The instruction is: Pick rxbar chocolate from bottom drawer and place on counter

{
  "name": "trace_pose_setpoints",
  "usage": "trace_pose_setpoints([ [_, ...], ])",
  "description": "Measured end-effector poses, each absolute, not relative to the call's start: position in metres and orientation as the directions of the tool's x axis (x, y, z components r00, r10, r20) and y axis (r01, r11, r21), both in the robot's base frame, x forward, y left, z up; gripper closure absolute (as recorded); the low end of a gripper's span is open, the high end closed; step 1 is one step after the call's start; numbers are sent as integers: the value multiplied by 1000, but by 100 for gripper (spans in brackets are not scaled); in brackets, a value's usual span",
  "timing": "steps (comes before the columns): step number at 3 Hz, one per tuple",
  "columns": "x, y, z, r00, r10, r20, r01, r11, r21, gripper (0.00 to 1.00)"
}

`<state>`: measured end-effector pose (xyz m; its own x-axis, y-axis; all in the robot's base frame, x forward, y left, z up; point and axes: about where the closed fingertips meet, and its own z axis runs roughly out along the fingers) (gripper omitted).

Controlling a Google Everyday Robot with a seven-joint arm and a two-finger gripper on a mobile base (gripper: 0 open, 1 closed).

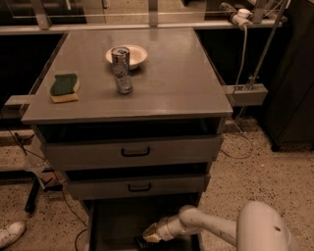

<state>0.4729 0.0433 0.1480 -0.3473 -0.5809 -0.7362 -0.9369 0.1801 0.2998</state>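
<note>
Down in the open bottom drawer [113,220], the rxbar chocolate [141,241] is only a small, flat, dark shape on the drawer floor, almost the same shade as the shadow around it. It lies right at the tip of the hand [149,234]. Any print on the wrapper is too dim for me to read.

The hand reaches into the drawer from the right, low over the floor, on the end of a pale arm [211,226]. It is shut, but I cannot tell whether it is gripping the bar.

The desk [176,88] is a broad grey metal top with a thin edge. On it a silvery can [120,57] stands just in front of a pale bowl [132,53]. I can read no label on the can. A green-and-yellow sponge [65,87] lies well apart from them, near the left edge.

Below the top, two shallower grey drawers, upper [136,152] and middle [140,187], each carry a black handle and stand slightly pulled out.

The floor [255,181] is speckled stone, with dark cables trailing across it. A white shoe [11,234] shows at the lower left. A dark cabinet [294,73] stands to the right, and a white plug fitting [242,13] hangs by the rail behind the desk
</note>
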Motion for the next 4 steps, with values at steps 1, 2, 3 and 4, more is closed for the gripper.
trace_pose_setpoints([
  [1, 470, 34, 162, -383, -551, -741, -924, 222, 313, 100],
  [2, 468, 22, 177, -412, -539, -735, -911, 258, 322, 100],
  [3, 473, 9, 196, -436, -563, -702, -899, 302, 317, 100],
  [4, 487, -12, 249, -488, -600, -634, -871, 373, 318, 100],
])
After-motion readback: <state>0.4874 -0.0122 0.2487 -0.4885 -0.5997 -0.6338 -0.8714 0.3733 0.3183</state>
